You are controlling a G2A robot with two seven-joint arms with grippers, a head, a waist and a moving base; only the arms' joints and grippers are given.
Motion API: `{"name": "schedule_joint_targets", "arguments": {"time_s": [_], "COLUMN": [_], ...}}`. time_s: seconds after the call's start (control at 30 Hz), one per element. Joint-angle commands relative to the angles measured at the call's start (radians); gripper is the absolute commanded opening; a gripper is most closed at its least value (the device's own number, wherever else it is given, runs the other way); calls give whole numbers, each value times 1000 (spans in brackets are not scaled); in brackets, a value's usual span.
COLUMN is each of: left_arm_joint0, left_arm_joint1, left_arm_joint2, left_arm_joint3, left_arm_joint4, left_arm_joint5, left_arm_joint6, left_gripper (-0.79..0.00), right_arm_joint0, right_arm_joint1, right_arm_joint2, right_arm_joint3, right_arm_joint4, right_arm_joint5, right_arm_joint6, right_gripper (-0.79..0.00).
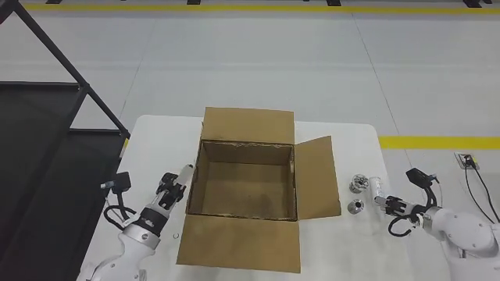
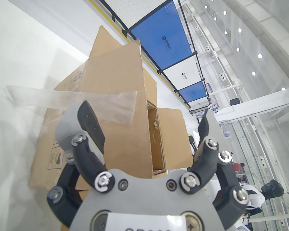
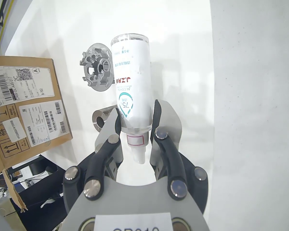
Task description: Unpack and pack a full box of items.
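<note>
White table (image 1: 344,242) carries empty open box (image 1: 246,187); right gripper (image 3: 137,121) clamps bottle (image 3: 131,78) near its neck beside gear (image 3: 97,69), setting it down; left gripper (image 2: 147,111) spread wide beside box, holding nothing.

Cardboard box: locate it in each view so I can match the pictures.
Top view: cardboard box, open, mid-table between the arms.
Left wrist view: box straight ahead of the open left gripper, flaps up.
Right wrist view: its labelled side, beyond the gear-shaped part.
Shared landmark: the white table.
</note>
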Motion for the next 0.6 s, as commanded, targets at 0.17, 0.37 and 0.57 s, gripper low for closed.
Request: {"name": "schedule_joint_targets", "arguments": {"time_s": [0.17, 0.37, 0.57], "left_arm_joint0": [35, 58, 65], "left_arm_joint1": [1, 2, 2], "left_arm_joint2": [-44, -69, -77], "left_arm_joint3": [-35, -59, -64], "left_arm_joint4": [-16, -26, -26], "left_arm_joint5": [-19, -29, -32], "left_arm_joint6": [31, 41, 39], "left_gripper": [0, 0, 0], "right_arm_joint0": [25, 43, 50], "right_arm_joint1": [9, 16, 25], "right_arm_joint2": [-26, -49, -62], "right_arm_joint3": [54, 83, 84], "right_arm_joint4": [8, 13, 13], "right_arm_joint5": [-6, 0, 5], "right_arm_joint6": [-22, -33, -35], "right_gripper": [-785, -157, 0]}}
